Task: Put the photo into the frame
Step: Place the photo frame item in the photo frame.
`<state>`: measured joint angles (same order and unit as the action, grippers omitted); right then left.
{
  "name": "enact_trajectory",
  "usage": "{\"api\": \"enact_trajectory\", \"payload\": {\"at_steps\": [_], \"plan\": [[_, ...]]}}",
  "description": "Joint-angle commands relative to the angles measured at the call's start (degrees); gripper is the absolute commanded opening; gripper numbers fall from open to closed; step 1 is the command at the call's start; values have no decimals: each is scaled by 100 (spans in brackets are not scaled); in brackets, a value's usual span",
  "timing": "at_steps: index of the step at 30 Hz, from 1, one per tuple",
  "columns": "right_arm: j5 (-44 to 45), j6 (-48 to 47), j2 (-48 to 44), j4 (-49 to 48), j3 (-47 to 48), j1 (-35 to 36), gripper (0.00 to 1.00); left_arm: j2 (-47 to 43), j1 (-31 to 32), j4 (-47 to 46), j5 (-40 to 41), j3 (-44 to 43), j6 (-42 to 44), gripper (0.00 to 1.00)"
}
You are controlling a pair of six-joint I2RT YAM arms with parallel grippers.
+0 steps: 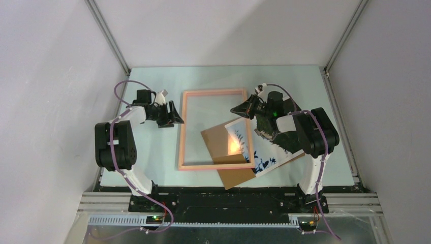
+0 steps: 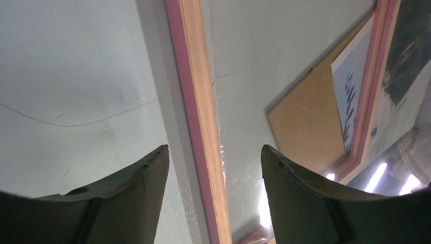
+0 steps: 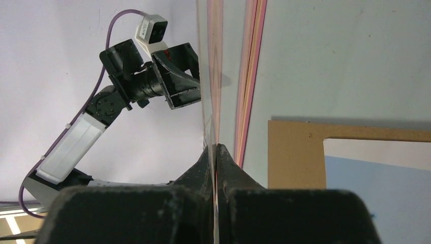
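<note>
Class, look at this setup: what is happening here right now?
Two robot arms are at the pink frame. The right gripper is pinched shut on the edge of a thin clear sheet; the left gripper hangs open astride the frame's left rail. The photo lies on a brown backing board, partly under the frame's near right corner, not yet fitted in.

frame (image 1: pixel 213 92) was salmon-pink, photo (image 1: pixel 262 161) white-bordered with pale blue sky and dark leaves, backing board (image 1: pixel 236 178) plain brown, table (image 1: pixel 152 152) pale green

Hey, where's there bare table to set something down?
Bare: the table strip beyond the frame, and the near-left patch beside it. Crowded: near right, where board and photo overlap under the right arm.
</note>
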<state>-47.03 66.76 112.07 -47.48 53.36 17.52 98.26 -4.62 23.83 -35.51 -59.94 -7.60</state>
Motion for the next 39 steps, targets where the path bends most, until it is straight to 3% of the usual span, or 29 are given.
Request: {"api": "enact_trajectory", "payload": {"at_steps": [1,39], "plan": [[-106,-81,-94,-240,2,56,0,23,72,-193,42,40,-24,71],[-183,-268,149,-47,49,103,0,166,232,-317,106,88,-49,71]]}}
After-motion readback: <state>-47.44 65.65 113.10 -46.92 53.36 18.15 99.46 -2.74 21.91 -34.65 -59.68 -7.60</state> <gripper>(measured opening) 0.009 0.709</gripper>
